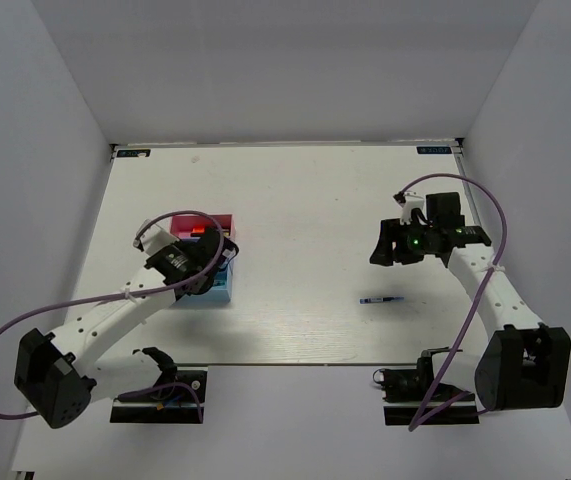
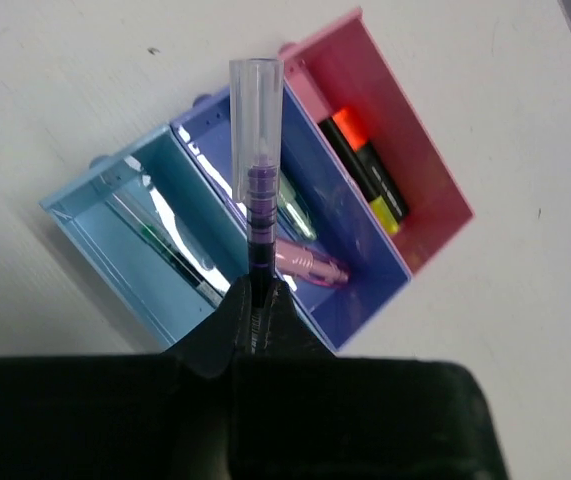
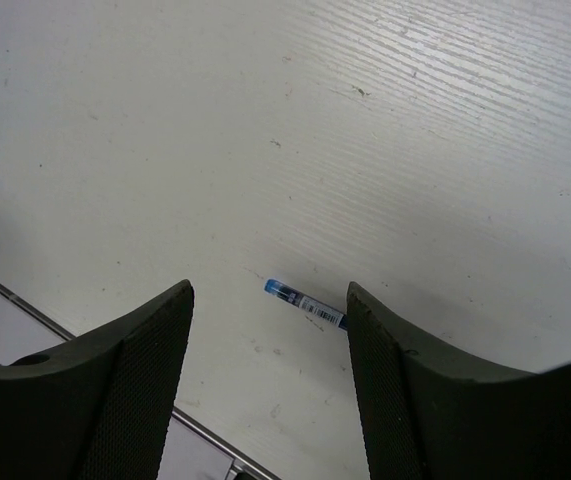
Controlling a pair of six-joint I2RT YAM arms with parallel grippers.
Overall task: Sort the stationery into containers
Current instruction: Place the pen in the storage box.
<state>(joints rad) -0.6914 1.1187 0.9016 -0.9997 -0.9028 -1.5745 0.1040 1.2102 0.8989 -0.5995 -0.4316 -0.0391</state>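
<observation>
Presently, a clear-capped pen (image 2: 256, 170) with a purple grip is clamped between the closed jaws of the left gripper (image 2: 255, 300); it is seen against the dark blue tray (image 2: 315, 185), though whether it touches the tray cannot be told. Three trays are set side by side, walls touching; the light blue tray (image 2: 105, 230) lies on one side and the pink tray (image 2: 410, 150) on the other. An orange-capped highlighter (image 2: 365, 175) is held in the pink tray; a pastel pink highlighter (image 2: 310, 266) lies in the dark blue one; a thin dark pen (image 2: 180, 262) is seen in the light blue one. The right gripper (image 3: 268, 292) is spread wide and nothing is held; a blue pen (image 3: 305, 304) lies flat on the table (image 3: 365, 120) beneath it, well apart from the trays.
</observation>
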